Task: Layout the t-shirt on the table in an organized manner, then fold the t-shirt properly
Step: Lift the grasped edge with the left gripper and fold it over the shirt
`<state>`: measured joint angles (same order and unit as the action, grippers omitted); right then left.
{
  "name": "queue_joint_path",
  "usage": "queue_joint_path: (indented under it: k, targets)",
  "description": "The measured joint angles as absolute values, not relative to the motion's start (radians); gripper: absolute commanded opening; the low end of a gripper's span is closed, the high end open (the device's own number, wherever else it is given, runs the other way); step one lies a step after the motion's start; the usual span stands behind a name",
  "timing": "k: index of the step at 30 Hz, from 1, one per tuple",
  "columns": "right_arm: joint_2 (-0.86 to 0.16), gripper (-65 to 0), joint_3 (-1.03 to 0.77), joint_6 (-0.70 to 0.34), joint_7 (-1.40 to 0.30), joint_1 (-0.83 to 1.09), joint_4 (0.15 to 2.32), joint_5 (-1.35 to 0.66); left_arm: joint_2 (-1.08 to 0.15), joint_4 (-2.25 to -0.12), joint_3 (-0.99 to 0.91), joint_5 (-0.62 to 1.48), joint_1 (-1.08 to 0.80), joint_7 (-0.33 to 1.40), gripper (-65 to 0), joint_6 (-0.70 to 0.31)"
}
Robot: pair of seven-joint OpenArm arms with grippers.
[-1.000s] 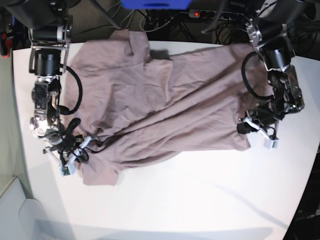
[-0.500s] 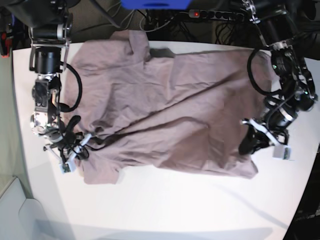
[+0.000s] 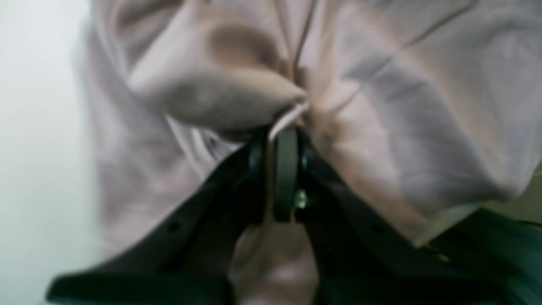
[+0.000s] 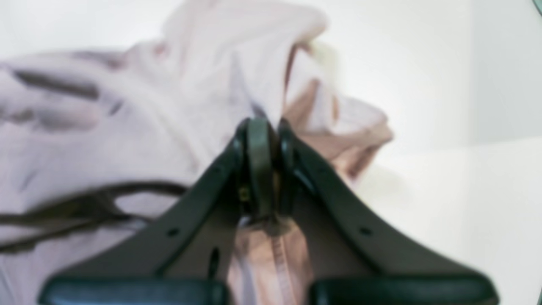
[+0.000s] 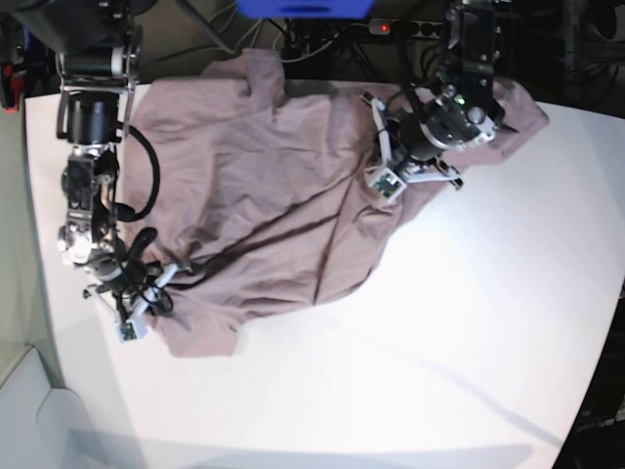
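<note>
The mauve-brown t-shirt (image 5: 254,166) lies wrinkled over the back left of the white table (image 5: 420,371). Its right part is lifted and bunched toward the back middle. There my left gripper (image 5: 395,161) hangs, shut on a gathered fold of the t-shirt (image 3: 237,93); the left gripper (image 3: 284,129) shows its pads pressed together with cloth between them. At the shirt's front left corner my right gripper (image 5: 161,285) hangs low over the table. In its wrist view the right gripper (image 4: 264,123) is shut on the t-shirt (image 4: 127,127) at the hem.
A power strip (image 5: 391,27) with cables and a blue object (image 5: 303,8) lie beyond the table's back edge. The right arm's black cable (image 5: 151,181) loops over the shirt's left edge. Bare white tabletop fills the front and right.
My left gripper has carried its corner of the shirt from the table's right side up and left to the back middle, bunching the shirt's right part. The right gripper has stayed put.
</note>
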<state>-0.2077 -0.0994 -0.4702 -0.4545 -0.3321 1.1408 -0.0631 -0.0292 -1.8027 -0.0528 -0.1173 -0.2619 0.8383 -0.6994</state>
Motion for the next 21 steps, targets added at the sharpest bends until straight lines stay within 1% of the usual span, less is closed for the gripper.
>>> queue_joint_path:
  k: [3, 8, 12, 18, 21]
  targets:
    - [-0.204, -65.0, -0.099, -0.470, -0.453, -0.332, 1.141, -0.064, -0.024, -1.895, 0.016, -0.185, -0.292, 0.778, -64.8, -0.699]
    - [-0.202, -65.0, -0.099, -0.470, -0.453, -0.332, 1.141, -0.066, -0.023, -1.966, 0.110, -0.317, -0.298, 0.770, -64.9, -0.700]
    - [-0.202, -65.0, -0.099, -0.471, -0.451, -0.332, 1.141, -0.067, -0.022, -1.982, 0.205, -0.383, -0.278, 0.772, -64.7, -0.701]
    - [-0.203, -65.0, -0.099, -0.471, -0.452, -0.332, 1.141, -0.067, -0.025, -1.982, 0.377, -0.555, -0.269, 0.766, -64.7, -0.704]
    - [-0.202, -65.0, -0.099, -0.471, -0.452, -0.332, 1.141, -0.067, -0.025, -1.981, 0.427, -0.617, -0.271, 0.764, -64.6, -0.704]
